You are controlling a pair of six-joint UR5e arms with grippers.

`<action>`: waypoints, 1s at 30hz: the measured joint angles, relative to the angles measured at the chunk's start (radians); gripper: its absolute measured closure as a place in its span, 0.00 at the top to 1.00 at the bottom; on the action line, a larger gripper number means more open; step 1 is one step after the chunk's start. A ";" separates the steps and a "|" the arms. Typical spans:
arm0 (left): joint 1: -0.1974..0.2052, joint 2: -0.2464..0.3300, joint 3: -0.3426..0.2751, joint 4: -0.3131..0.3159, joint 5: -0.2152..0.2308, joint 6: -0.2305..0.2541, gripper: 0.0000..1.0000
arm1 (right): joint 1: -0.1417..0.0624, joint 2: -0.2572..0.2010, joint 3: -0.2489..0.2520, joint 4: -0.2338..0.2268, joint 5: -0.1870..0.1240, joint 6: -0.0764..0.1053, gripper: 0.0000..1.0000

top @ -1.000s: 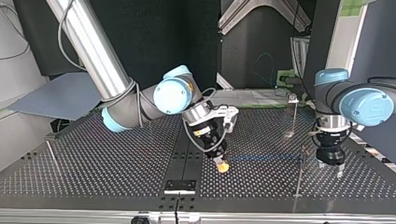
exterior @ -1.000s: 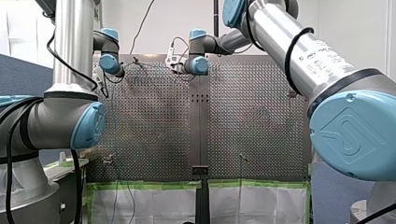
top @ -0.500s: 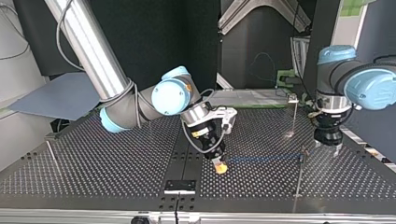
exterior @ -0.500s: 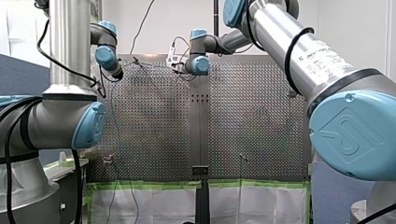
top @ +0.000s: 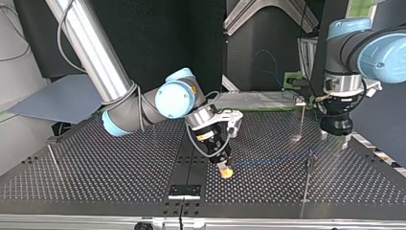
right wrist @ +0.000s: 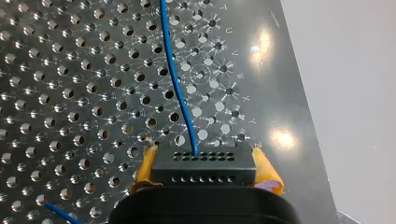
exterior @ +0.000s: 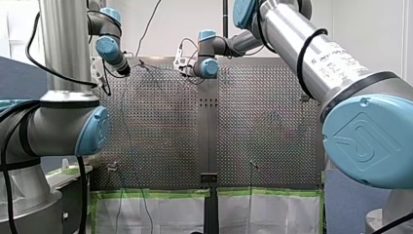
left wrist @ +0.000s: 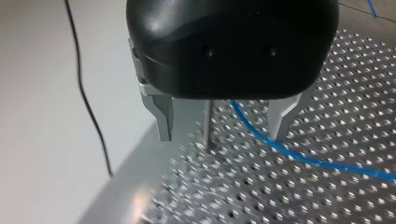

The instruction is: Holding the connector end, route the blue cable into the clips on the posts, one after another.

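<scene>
Because the right hand carries the connector, the coming move turns on the way the cable leaves that hand. The yellow pads are clamped on the two short ends of the connector. The cable exits the connector's front face at mid-width and runs straight ahead of the fingertips, low over the tabletop.

In the top view the cable's long axis runs sideways from the right hand toward the left hand, nearly level. It reaches a thin post that stands between the two hands, nearer the left one. The cable meets this post at about the height of its clip; whether it is seated in the clip cannot be told. A far post stands near the left hand, on its side toward the right hand.

The left hand hangs above the tabletop with its metal fingers apart and holds nothing. In the left wrist view a post rises under the palm, between the fingers; which post it is cannot be told. The cable runs above the tabletop below this hand and passes under one finger.

Judgement: the right hand alone controls the connector end, so it sets the routing direction. The posts lie ahead of its fingertips, along the cable's axis. The left hand is the nearer one to both posts. It is placed to guide the cable at a clip while the right hand keeps the run taut.
</scene>
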 joint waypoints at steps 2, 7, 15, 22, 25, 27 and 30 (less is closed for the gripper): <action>-0.006 0.018 0.000 -0.003 -0.011 0.010 1.00 | 0.000 0.000 0.000 0.001 0.000 0.000 0.00; -0.027 0.052 0.000 -0.010 -0.025 0.054 1.00 | -0.001 0.000 0.000 0.002 0.000 0.000 0.00; -0.094 0.048 0.000 -0.011 -0.051 0.136 1.00 | -0.002 0.000 -0.001 0.005 0.000 0.000 0.00; -0.142 0.055 0.000 -0.007 -0.105 0.206 1.00 | -0.003 0.000 0.000 0.009 0.000 0.000 0.00; -0.146 0.053 0.000 -0.006 -0.115 0.238 1.00 | -0.003 0.000 0.000 0.009 0.000 0.000 0.00; -0.147 0.050 0.000 -0.005 -0.119 0.260 1.00 | -0.003 0.000 0.000 0.009 0.000 0.000 0.00; -0.146 0.047 0.000 0.002 -0.121 0.291 1.00 | -0.003 0.000 0.000 0.009 0.000 0.000 0.00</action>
